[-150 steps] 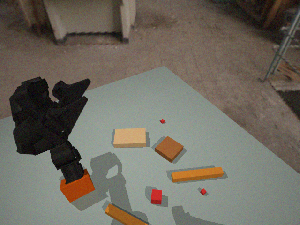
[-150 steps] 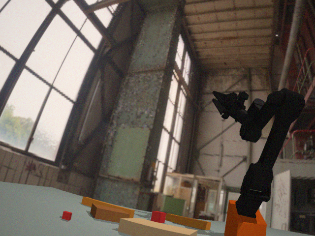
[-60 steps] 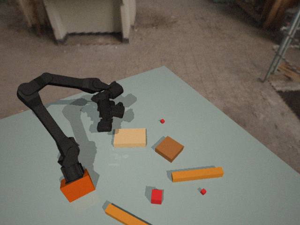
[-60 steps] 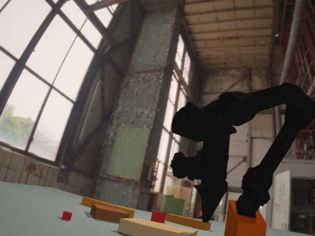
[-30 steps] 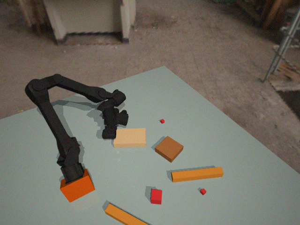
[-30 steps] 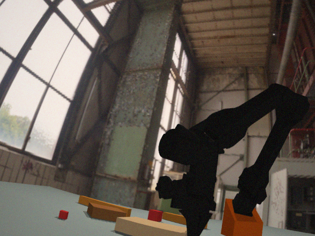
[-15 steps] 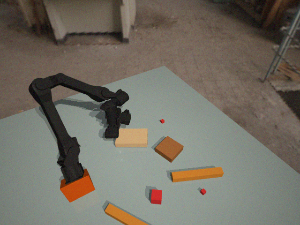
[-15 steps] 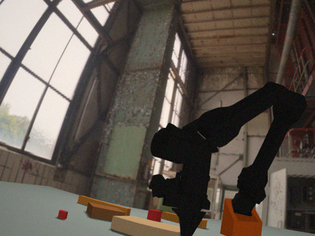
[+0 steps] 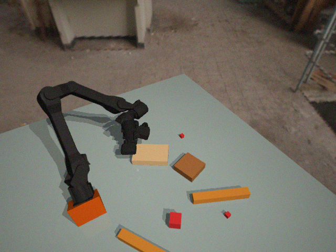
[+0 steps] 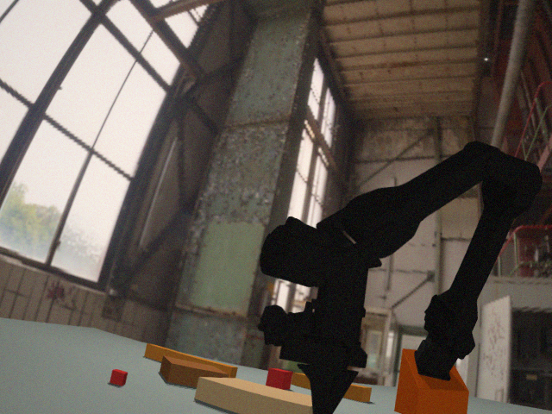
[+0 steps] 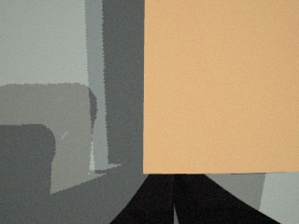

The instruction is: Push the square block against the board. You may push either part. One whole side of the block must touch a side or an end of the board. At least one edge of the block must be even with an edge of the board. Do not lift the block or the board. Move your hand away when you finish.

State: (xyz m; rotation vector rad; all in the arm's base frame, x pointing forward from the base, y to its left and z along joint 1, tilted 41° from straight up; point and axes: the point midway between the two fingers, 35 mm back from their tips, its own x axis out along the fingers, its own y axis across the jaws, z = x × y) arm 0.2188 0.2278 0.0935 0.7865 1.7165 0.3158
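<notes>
Seen from above, our shut, empty gripper (image 9: 128, 149) (image 10: 324, 410) (image 11: 170, 166) stands at the pale board's (image 9: 150, 154) (image 10: 249, 394) (image 11: 220, 84) nine-o'clock end.
It looks stiff; we'd push there, toward the square block (image 9: 189, 166) (image 10: 187, 373) at four.

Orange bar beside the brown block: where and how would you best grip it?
Probably at mid-length, coming straight down, the hand closing across the narrow width. The orange bar lies flat, long and slim, its two long sides parallel. The brown block stands apart from it.
</notes>
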